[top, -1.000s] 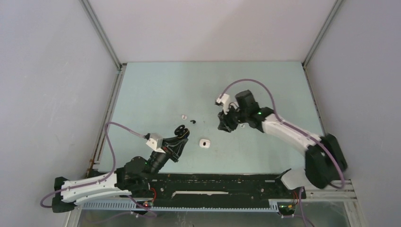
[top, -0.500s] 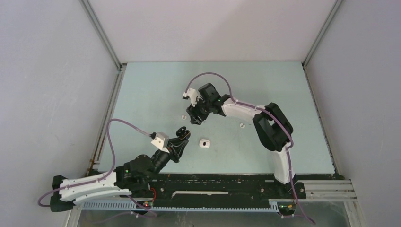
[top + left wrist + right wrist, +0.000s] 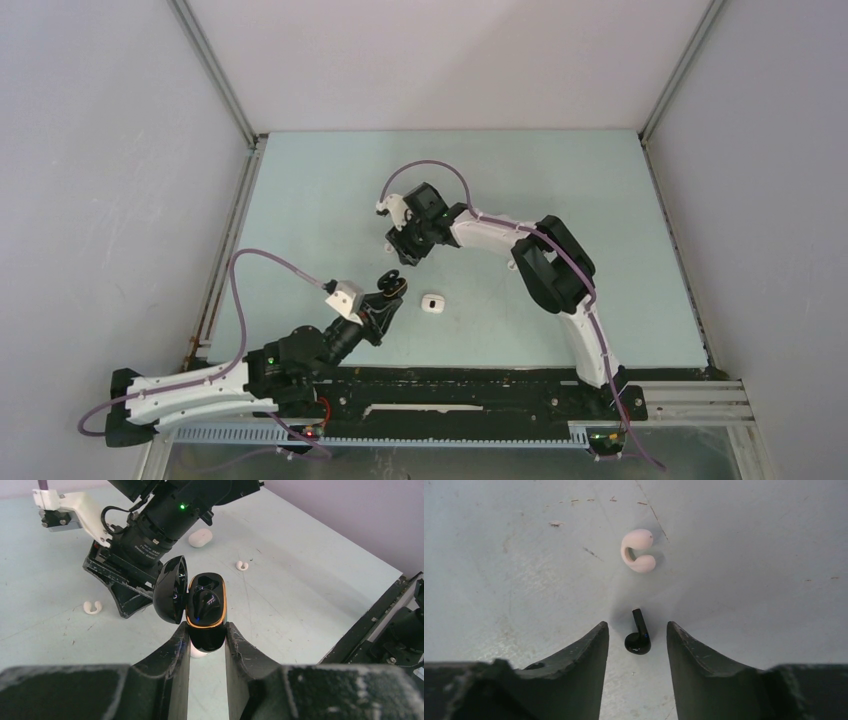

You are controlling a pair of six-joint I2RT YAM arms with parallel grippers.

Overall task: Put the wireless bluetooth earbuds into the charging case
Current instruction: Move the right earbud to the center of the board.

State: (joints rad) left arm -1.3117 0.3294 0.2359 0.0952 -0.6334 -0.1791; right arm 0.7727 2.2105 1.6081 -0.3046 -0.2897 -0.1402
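My left gripper (image 3: 206, 631) is shut on a black charging case (image 3: 206, 612) with an orange rim, held upright with its lid swung open to the left; a black earbud sits inside it. In the top view this gripper (image 3: 388, 286) is near the table's front left. My right gripper (image 3: 638, 628) is open, low over the table, with a black stemmed earbud (image 3: 639, 636) lying between its fingertips, untouched. A pale clip-shaped earbud (image 3: 638, 552) lies just beyond it. In the top view the right gripper (image 3: 403, 250) is just behind the held case.
A white case (image 3: 432, 302) lies on the table right of the left gripper. In the left wrist view a white pebble-like case (image 3: 200, 537) and two small white earbuds (image 3: 242, 565) (image 3: 92, 607) lie around the right arm's wrist (image 3: 150, 530).
My right arm has swung left from the table's right-centre and lowered its open gripper around the black earbud. My left gripper still holds the open case, almost unmoved.
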